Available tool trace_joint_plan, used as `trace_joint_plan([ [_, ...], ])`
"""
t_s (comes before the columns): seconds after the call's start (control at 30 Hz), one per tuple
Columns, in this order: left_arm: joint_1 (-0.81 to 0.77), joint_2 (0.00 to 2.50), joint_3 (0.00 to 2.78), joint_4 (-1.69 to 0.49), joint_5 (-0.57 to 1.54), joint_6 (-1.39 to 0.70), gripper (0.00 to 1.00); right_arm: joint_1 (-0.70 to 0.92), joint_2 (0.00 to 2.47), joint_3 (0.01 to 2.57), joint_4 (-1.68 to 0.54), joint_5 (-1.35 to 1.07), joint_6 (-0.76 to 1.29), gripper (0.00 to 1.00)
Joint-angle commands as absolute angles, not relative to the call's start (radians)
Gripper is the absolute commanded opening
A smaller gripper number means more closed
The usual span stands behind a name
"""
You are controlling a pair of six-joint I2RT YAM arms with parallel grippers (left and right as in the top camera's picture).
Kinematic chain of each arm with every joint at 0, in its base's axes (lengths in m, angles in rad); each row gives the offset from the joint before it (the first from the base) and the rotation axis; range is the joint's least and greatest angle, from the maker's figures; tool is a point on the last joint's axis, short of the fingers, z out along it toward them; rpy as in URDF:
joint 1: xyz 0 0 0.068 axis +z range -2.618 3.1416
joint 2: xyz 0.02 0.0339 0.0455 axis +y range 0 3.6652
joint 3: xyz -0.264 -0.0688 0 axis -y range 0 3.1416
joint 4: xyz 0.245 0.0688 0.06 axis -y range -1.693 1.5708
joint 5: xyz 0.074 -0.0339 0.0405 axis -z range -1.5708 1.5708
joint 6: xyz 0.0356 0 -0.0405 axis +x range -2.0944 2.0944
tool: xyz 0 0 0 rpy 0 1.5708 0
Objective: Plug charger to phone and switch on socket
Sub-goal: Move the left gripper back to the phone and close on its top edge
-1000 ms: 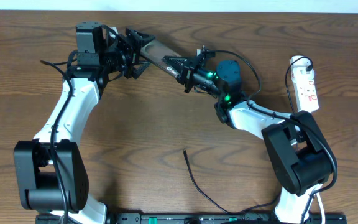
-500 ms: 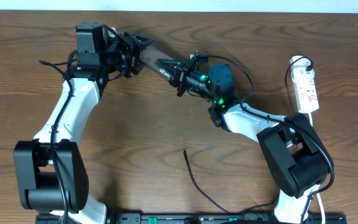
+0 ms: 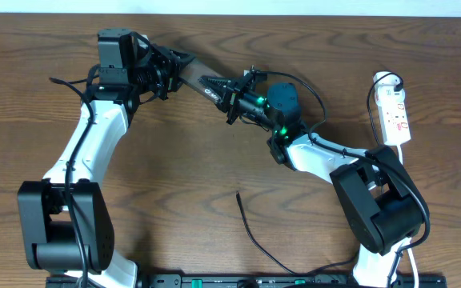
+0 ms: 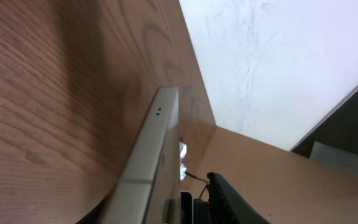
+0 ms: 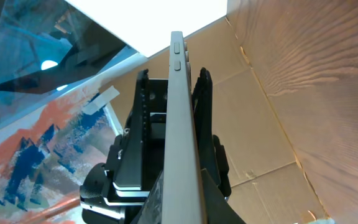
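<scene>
Phone (image 3: 201, 78) — right gripper pinching it, left gripper still closing on its end; charger (image 3: 240, 200) unplugged.

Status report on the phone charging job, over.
Left gripper closing on phone, aloft. Right gripper straddling its far end, grip closed. Charger lying loose, unplugged. Nothing blocking.

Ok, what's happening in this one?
The right arm holds the phone at the far side of the table. The left gripper is closing on one end and the right gripper has the other, jaws closed on it. The charger lies loose near the front, untouched, and the socket sits at the right edge. The phone isn't plugged in yet.
</scene>
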State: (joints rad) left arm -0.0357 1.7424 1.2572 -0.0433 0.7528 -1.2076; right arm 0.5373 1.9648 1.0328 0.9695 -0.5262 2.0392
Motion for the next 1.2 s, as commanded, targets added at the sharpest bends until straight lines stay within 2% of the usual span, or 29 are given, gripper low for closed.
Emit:
trace_joint_plan([
  [0.0, -0.039, 1.732, 1.262, -0.043, 0.745, -1.198, 0.32, 0.547, 1.960, 1.044, 1.000, -0.510, 2.052, 0.02],
  [0.4, -0.039, 1.732, 1.261, -0.044, 0.739, -1.198, 0.26, 0.568, 1.960, 1.044, 1.021, -0.488, 2.052, 0.01],
  [0.67, -0.039, 1.732, 1.261, -0.059, 0.723, -1.171, 0.08, 0.571, 1.960, 1.044, 1.021, -0.492, 2.052, 0.01],
  [0.93, -0.039, 1.732, 1.261, -0.066, 0.713, -1.163, 0.08, 0.571, 1.960, 1.044, 1.021, -0.501, 2.051, 0.01],
  [1.0, -0.039, 1.732, 1.260, -0.066, 0.713, -1.163, 0.08, 0.571, 1.960, 1.044, 1.021, -0.505, 2.051, 0.08],
  [1.07, -0.039, 1.732, 1.260, -0.066, 0.713, -1.161, 0.07, 0.571, 1.960, 1.044, 1.021, -0.506, 2.051, 0.22],
  [1.17, -0.039, 1.732, 1.260, -0.066, 0.713, -1.160, 0.07, 0.571, 1.960, 1.044, 1.021, -0.507, 2.051, 0.38],
])
